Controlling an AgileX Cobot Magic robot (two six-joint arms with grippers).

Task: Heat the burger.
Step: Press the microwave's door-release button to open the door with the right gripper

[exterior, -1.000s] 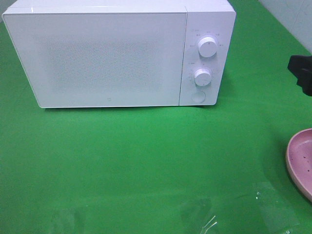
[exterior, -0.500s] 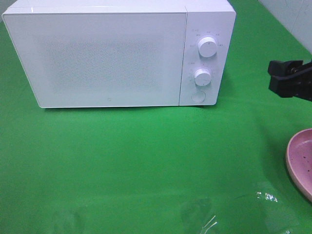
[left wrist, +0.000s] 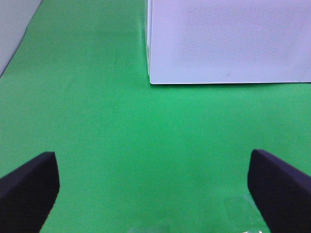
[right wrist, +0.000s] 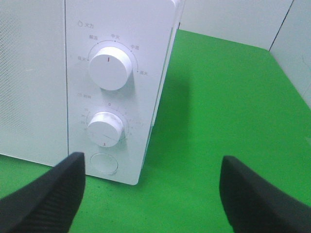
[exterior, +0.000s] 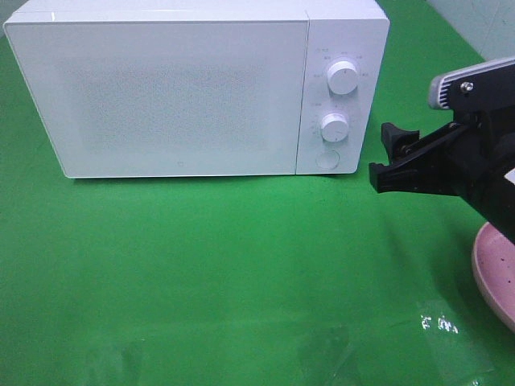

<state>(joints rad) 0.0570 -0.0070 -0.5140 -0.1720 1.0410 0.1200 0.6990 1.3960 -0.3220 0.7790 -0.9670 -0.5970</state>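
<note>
- Nearest you, your left hand (left wrist: 155,194) hung high over the bare green bench (exterior: 201,273). Its fingers (left wrist: 29,187) were spread wide with nothing between them. It had no part in this step, so parking it there was sound.
- To the right, the pink plate (exterior: 492,269) sat at the bench's edge. The part of it in view carried no burger.
- Beyond the plate, your right hand (exterior: 385,158) hovered just beside the microwave (exterior: 338,20). It faced the control panel, partly open and empty, touching nothing.
- On the panel, the button (exterior: 327,159) sat lowest, the lower knob (exterior: 334,126) above it and the upper knob (exterior: 344,78) at the top.
- The door (exterior: 161,96) was shut and frosted, and the burger showed in no view. I judged it was already inside, though I could not confirm that.
- I judged the step in hand was setting the lower knob, which looked like the timer.
- To do it well, you needed to line the hand square to the panel with that knob centred between the fingers.
- You needed to close only on its rim, then turn about the knob's own axis.
- A push inward could have slid the microwave back. Drifting down onto the button might have popped the door open.
</note>
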